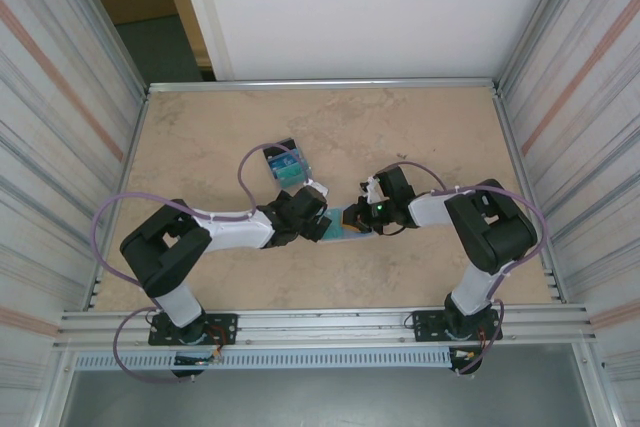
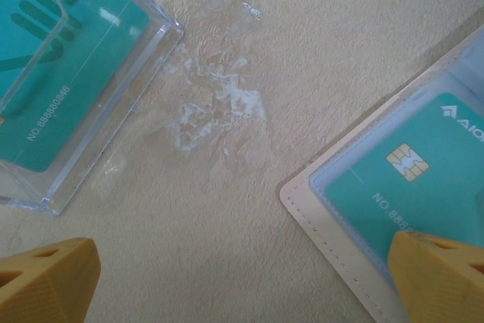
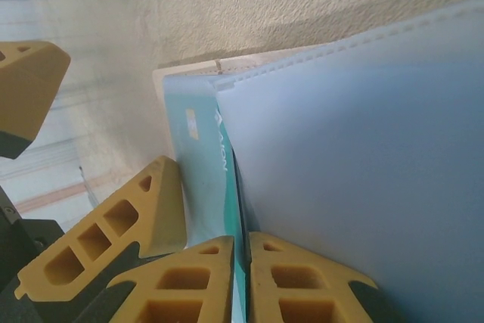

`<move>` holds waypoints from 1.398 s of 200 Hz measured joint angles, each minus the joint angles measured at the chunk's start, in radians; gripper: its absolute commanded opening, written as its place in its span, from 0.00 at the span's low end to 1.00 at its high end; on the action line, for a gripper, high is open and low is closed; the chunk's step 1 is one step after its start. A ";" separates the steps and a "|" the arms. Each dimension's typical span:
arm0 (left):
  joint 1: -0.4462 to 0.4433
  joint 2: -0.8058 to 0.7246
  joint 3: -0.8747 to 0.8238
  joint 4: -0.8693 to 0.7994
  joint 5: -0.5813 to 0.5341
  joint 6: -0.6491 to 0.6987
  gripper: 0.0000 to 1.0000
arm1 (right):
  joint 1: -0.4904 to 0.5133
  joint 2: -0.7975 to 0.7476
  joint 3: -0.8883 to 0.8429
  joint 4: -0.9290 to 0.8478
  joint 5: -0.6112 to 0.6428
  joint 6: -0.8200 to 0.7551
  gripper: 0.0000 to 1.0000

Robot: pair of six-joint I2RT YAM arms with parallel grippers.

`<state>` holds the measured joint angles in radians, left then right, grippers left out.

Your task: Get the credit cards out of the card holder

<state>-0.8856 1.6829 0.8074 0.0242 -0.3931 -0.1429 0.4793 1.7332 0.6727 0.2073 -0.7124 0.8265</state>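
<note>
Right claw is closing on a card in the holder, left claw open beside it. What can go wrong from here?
1. Right claw is closing on the teal card beside the frosted sleeve; it may grab both and drag the card holder along.
2. Left claw is open, with one finger over the holder's corner only; if that hold is weak, the holder may lift or slide toward the clear box.

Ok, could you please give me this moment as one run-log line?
left pincer open by card holder | right pincer closing on teal card in card holder | clear box holds other cards
</note>
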 measured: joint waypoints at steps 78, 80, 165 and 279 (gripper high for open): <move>0.003 0.000 -0.001 0.000 -0.011 0.000 0.99 | -0.003 0.035 0.000 0.060 -0.053 0.003 0.11; 0.003 0.000 -0.001 -0.001 -0.011 0.000 0.99 | -0.003 0.035 0.000 0.061 -0.054 0.003 0.11; 0.002 -0.004 -0.001 -0.005 -0.012 -0.003 0.99 | -0.004 0.052 0.000 0.095 -0.074 0.004 0.04; 0.012 -0.032 -0.019 -0.046 0.000 -0.003 0.99 | -0.032 0.043 -0.009 0.091 -0.075 0.000 0.02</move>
<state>-0.8738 1.6508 0.7887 -0.0219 -0.3927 -0.1463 0.4473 1.7760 0.6636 0.2981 -0.7876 0.8268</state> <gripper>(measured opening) 0.987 0.050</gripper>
